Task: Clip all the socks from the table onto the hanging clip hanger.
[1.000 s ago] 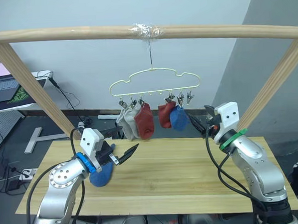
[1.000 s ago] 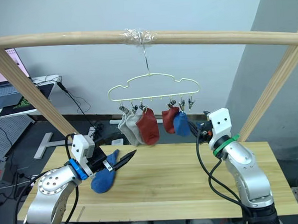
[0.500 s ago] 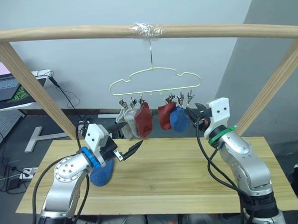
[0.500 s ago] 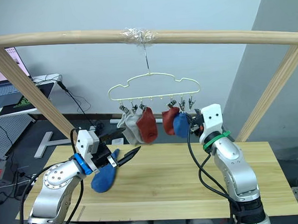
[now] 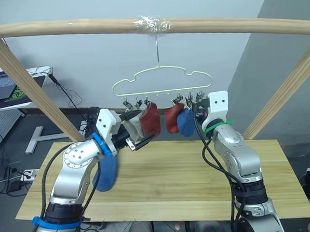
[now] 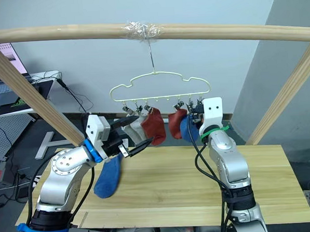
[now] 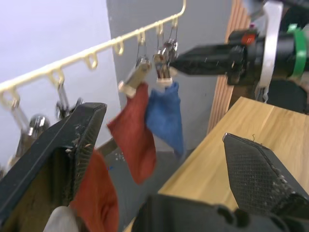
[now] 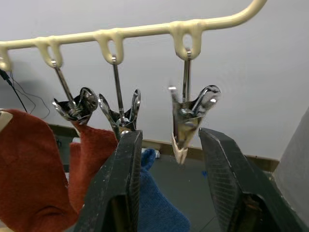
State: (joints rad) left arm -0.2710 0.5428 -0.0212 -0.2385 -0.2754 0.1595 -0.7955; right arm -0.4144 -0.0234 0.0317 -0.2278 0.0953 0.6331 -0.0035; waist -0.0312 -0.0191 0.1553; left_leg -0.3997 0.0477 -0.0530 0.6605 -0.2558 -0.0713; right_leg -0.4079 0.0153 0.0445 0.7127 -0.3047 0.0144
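The pale-yellow clip hanger hangs from the top pole. Clipped to it are two grey socks, two rust-red socks and one blue sock. My left gripper is open, raised just in front of the grey and red socks. A second blue sock lies under that gripper's base, on the table. At the hanger's right end my right gripper is part open, its fingers on either side of the empty end clip.
Round wooden poles frame the scene: a top bar and slanted side poles at left and right. A desk with a laptop stands behind on the left. Cables lie on the floor beyond the table.
Both arms have moved toward the hanger. The left gripper lifted, and the blue sock still lies on the table under it. The right gripper moved left up to the end clip. The camera shifted slightly.
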